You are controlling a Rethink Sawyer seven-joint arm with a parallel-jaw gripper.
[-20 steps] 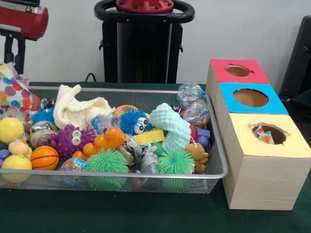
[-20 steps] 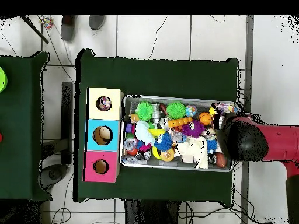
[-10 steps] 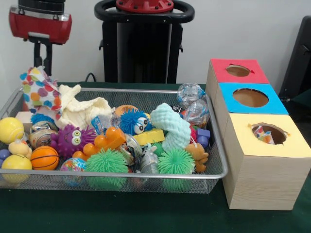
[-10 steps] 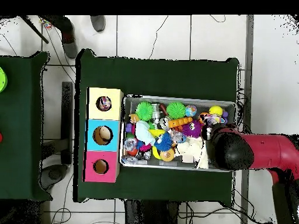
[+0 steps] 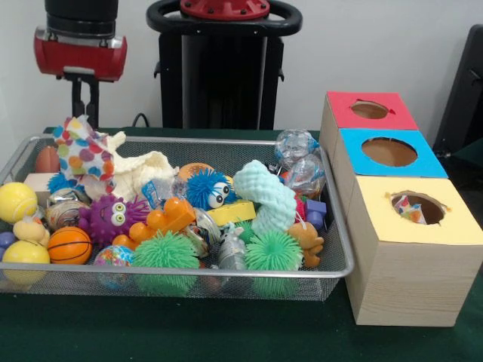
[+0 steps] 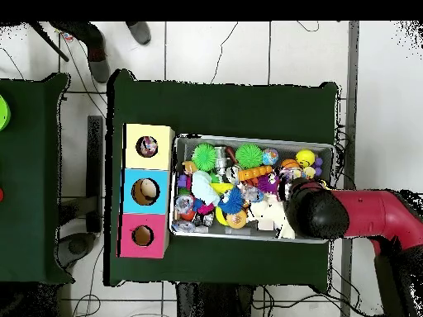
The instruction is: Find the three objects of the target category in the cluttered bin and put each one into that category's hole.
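The red and black arm's gripper (image 5: 84, 113) is hanging over the left end of the silver wire-mesh bin (image 5: 226, 273), its thin black fingers (image 5: 75, 102) clenching the top of a white polka-dot cloth bag (image 5: 84, 154) that is dangling just above the toys. The bag is touching a cream knitted cloth (image 5: 143, 170) beside it, well apart from the wooden box with red, blue and yellow hole tops (image 5: 407, 226), where something patterned is sitting in the yellow hole (image 5: 416, 207).

Green-covered table (image 6: 223, 103) on what seems white tiled floor (image 6: 248, 49).
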